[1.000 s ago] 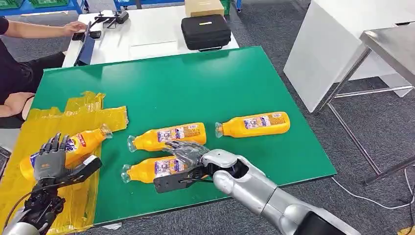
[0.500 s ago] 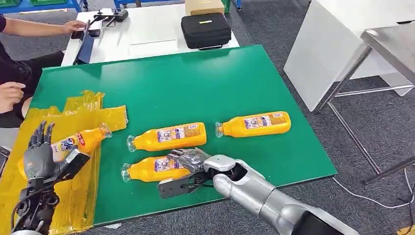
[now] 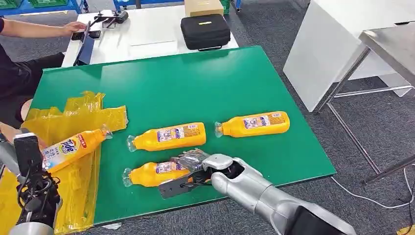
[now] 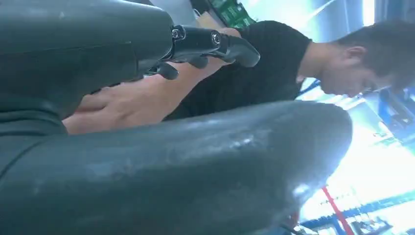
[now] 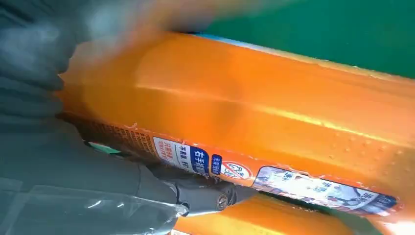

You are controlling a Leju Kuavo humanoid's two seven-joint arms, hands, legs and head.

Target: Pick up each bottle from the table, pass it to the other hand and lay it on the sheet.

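Green desk: right hand wraps its fingers on the nearest bottle. Left hand empty, fingers apart. One bottle on yellow sheet; two more mid-desk.

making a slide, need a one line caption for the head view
Right hand grips the nearest orange bottle on the green table; another bottle lies on the yellow sheet.
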